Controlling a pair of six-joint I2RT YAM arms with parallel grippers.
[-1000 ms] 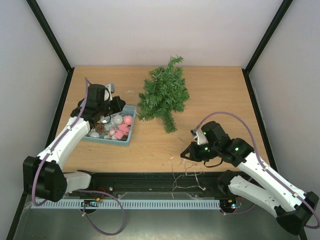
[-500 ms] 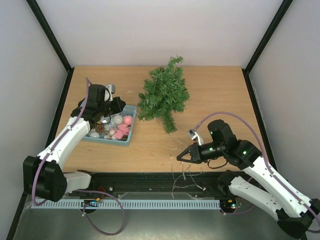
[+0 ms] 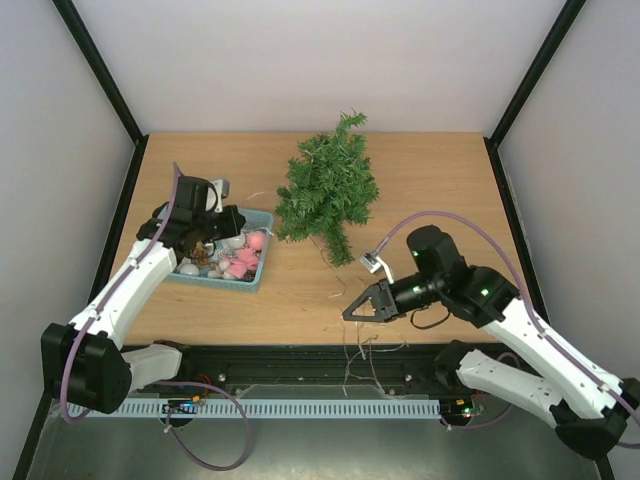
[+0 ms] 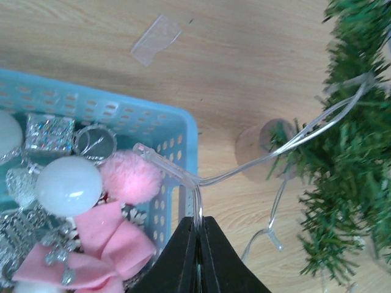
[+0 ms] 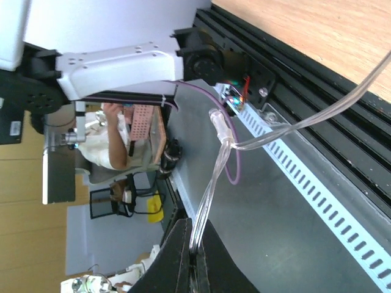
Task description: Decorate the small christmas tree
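Observation:
The small christmas tree (image 3: 328, 195) lies on its side at the back middle of the table, and its green branches (image 4: 351, 159) fill the right of the left wrist view. A clear light string (image 4: 269, 157) runs from the tree to my left gripper (image 4: 198, 221), which is shut on the wire at the teal basket's (image 4: 168, 125) right wall. My left gripper (image 3: 226, 222) hangs over that basket (image 3: 262, 270). Near the front edge, my right gripper (image 3: 348, 315) is shut on another stretch of the light string (image 5: 215, 159), pinched between its fingertips (image 5: 194, 227).
The basket holds a white ball (image 4: 68, 186), a pink pompom (image 4: 130, 178), a pink bow (image 4: 107, 244) and a glittery cube (image 4: 49, 133). Loose wire loops (image 3: 368, 352) hang over the black front rail (image 3: 280, 355). A scrap of clear tape (image 4: 156, 39) lies on the table.
My right arm has swung left along the front edge, carrying the wire with it. The left gripper has shifted slightly toward the front over the basket.

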